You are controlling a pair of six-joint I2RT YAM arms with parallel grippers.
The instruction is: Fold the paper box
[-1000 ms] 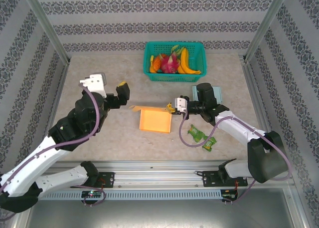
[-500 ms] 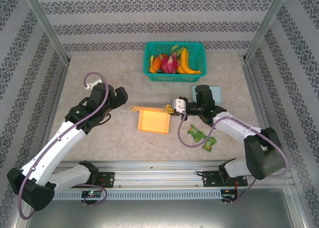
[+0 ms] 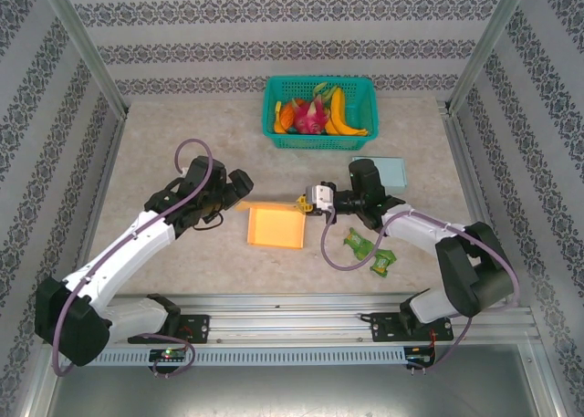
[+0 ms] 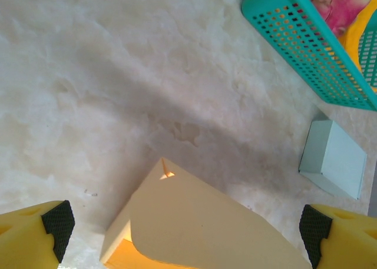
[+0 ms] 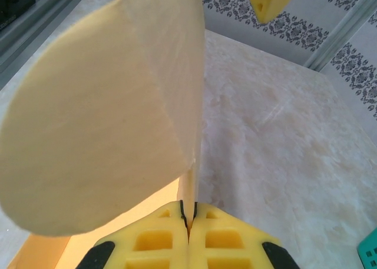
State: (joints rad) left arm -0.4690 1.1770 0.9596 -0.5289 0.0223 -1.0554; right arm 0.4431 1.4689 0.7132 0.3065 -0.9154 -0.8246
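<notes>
Because the right wrist camera sits so close, the paper box (image 5: 106,133) appears there as a pale, rounded flap, cut off at the left and top edges, with a sliver of its orange base at the lower left. From the left wrist, the box runs off the bottom of the frame, so its near side cannot be made out, and the teal basket (image 4: 306,51) is cropped at the upper right. Seen from above, the box lies on the table (image 3: 182,143) between the two arms, well in front of the basket.

The right arm reaches low and leftward across the table. The right gripper (image 5: 188,216) has its yellow fingers pressed together on the flap's thin edge, holding the flap upright. The left arm stretches forward and to the right from its base. The left gripper (image 4: 185,225) stands wide apart and holds nothing, its black pads (image 4: 58,222) straddling the box's far left corner from above without touching it.
</notes>
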